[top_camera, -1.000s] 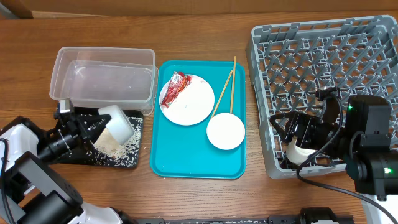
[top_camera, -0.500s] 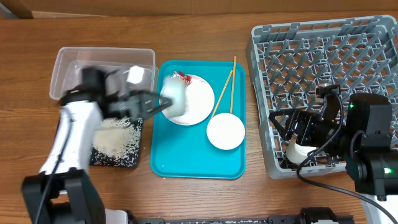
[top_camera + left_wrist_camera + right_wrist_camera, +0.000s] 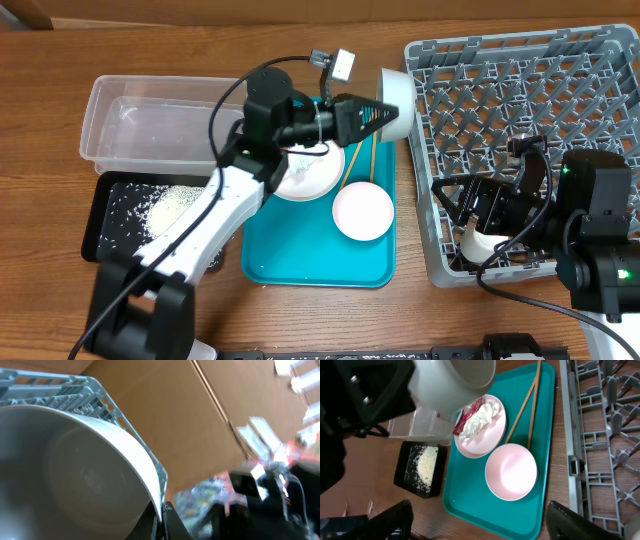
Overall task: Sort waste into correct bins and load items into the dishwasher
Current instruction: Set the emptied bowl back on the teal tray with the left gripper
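Left tool (image 3: 378, 111) clenched on bowl (image 3: 394, 88) beside rack (image 3: 520, 90); right tool (image 3: 456, 216) released over rack; wooden table (image 3: 320, 315); cardboard (image 3: 165, 420) behind

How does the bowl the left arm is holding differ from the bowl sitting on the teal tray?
The held bowl is in the air, gripped by the left gripper at the left edge of the dish rack; the tray bowl rests on the teal tray. The held bowl is tipped on its side; the tray bowl sits upright, mouth up. Both are white, round and look empty.
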Robot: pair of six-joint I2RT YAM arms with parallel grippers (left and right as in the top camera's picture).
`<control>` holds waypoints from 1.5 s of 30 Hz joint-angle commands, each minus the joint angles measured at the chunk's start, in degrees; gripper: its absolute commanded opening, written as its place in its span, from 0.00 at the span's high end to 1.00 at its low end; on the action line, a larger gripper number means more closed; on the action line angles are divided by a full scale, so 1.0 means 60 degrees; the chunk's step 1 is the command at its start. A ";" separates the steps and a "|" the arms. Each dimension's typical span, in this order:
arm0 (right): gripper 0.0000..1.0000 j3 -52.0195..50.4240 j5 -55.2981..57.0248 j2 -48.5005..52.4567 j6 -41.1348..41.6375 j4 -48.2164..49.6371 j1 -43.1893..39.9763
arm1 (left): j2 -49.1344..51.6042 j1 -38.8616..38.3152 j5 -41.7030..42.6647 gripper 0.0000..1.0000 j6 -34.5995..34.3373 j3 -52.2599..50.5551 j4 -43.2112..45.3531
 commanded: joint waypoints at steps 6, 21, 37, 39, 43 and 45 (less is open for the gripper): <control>0.13 0.0182 -0.0095 -0.0080 -0.0007 -0.0069 -0.0051 | 0.0678 0.0098 0.1275 0.96 -0.0616 0.0022 -0.1271; 0.12 0.0178 -0.0058 -0.0080 -0.0007 -0.0168 -0.0051 | -0.2991 -0.0645 -0.8021 0.96 0.4521 -0.0055 -1.3052; 0.12 0.0178 -0.0055 -0.0080 -0.0011 -0.0171 -0.0051 | -0.1198 -0.2244 -0.9355 0.72 0.4302 -0.0135 -1.3034; 0.12 0.0178 -0.0047 -0.0080 -0.0011 -0.0164 -0.0051 | -0.1239 -0.2226 -0.9916 0.52 0.4488 0.0532 -1.3420; 0.11 0.0178 -0.0051 -0.0069 -0.0011 -0.0160 -0.0051 | -0.1239 -0.1978 -1.1238 0.20 0.4983 0.1366 -1.2939; 0.11 0.0178 -0.0051 -0.0069 -0.0011 -0.0160 -0.0051 | -0.1155 -0.1719 -1.1668 0.23 0.5253 0.1333 -1.2211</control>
